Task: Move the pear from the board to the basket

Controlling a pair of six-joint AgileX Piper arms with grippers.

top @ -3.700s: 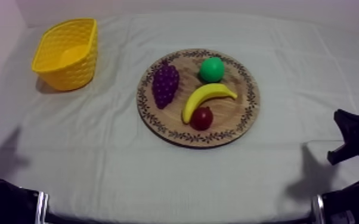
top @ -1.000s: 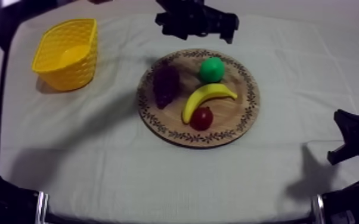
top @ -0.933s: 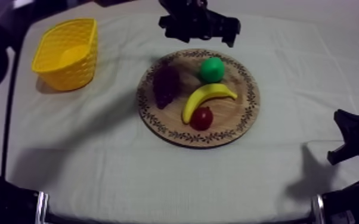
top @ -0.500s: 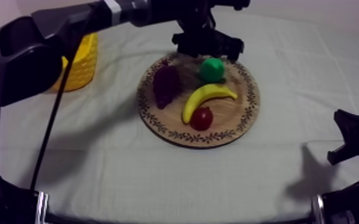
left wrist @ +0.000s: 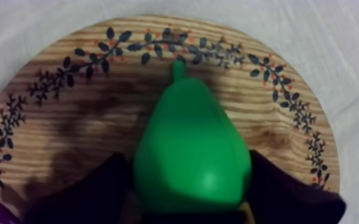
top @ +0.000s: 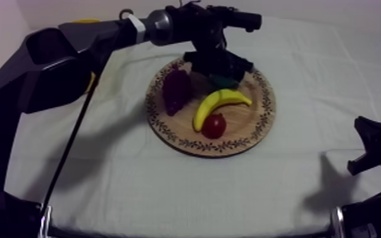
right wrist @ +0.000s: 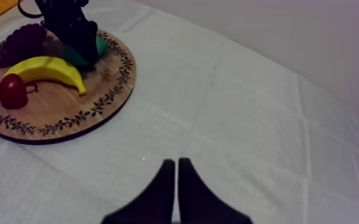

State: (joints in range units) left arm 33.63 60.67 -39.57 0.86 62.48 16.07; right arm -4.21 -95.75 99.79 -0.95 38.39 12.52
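The green pear (left wrist: 191,155) lies on the round wooden board (left wrist: 68,119) with its stalk toward the patterned rim. My left gripper (left wrist: 189,170) has come down over it, and its black fingers (left wrist: 98,190) stand at both flanks, closing on the pear. From above, the left gripper (top: 221,68) covers most of the pear (top: 222,81) at the back of the board (top: 256,120). The yellow basket (top: 82,21) stands at the far left, largely behind my left arm. My right gripper (right wrist: 176,173) is shut on nothing, low over the cloth at the right.
On the board also lie a bunch of grapes (top: 175,88), a banana (top: 218,101) and a small red fruit (top: 214,125). My left arm stretches from the lower left across the basket side to the board. My right arm (top: 373,149) rests at the right edge.
My left arm has swung in from the left side of the table and dropped onto the pear. Its fingers have opened and are now closing round the fruit. The right arm has not moved.
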